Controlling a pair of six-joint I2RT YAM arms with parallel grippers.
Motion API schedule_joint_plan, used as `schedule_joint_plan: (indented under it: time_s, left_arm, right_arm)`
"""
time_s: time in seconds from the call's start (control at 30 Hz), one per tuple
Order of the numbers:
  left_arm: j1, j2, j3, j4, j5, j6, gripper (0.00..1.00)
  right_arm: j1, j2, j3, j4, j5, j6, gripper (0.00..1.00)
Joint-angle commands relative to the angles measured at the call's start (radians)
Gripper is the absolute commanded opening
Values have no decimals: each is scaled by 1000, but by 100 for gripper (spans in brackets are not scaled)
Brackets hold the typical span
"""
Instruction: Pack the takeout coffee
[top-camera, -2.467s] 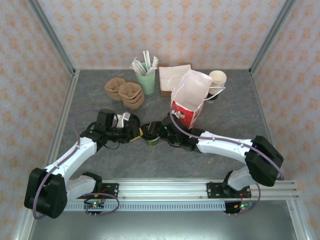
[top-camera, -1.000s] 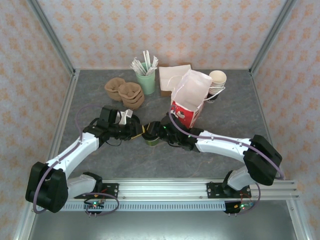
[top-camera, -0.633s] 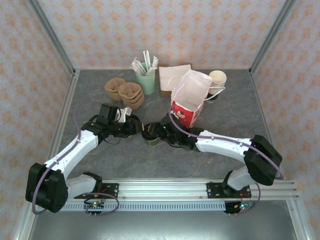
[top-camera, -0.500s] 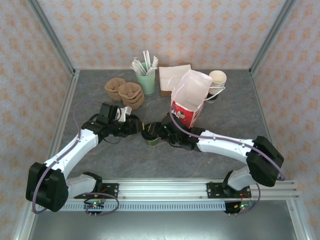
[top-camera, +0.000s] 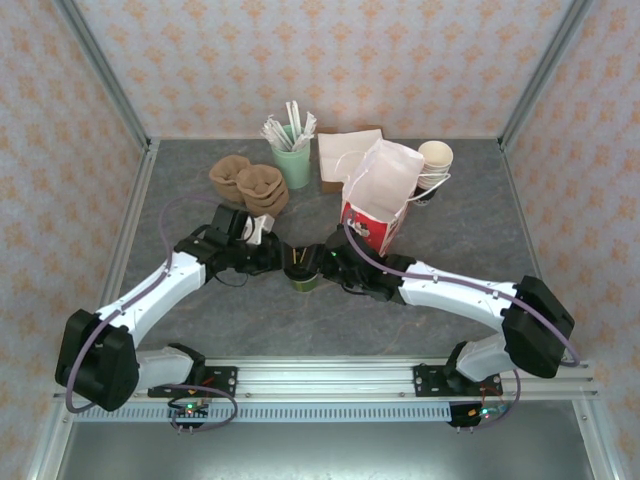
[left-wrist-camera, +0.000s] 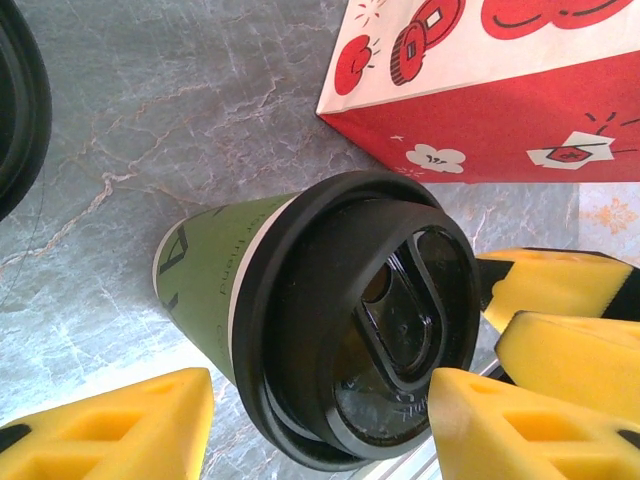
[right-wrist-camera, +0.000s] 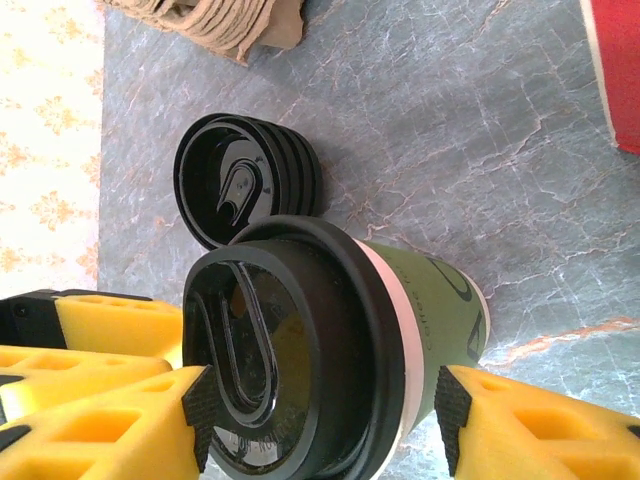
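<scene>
A grey marbled tabletop carries a tall red-and-white paper bag, which stands upright toward the back with its mouth apparently open. Two white arms reach in from the near edge and meet in front of it. Between them, near the bag's base but not in it, stands the takeout coffee, a short green cup with its black lid on.

The left gripper has its jaws apart, one on each side of the lid without pinching it. The right gripper brackets the cup closely (whether it is gripping cannot be told). A stack of spare black lids lies just behind the cup.

The packing looks barely begun. The cup has not yet been lifted, and lowering it into the bag remains.
</scene>
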Motion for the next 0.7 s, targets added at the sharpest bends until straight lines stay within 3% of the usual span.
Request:
schedule_joint_plan:
  time_s: [0.0,0.27,0.67]
  left_arm:
    - [-11,12,27,12,-29,7,58]
    - [-16,29,28,17,-25,8,52]
    - [-18,38,29,17,-27,8,46]
  right_arm:
    - [-5,1,7,-22,36,-18,59]
    - [-5,23,0,-19,38,-13,48]
    - [-7,27,-29,-23,40,8,42]
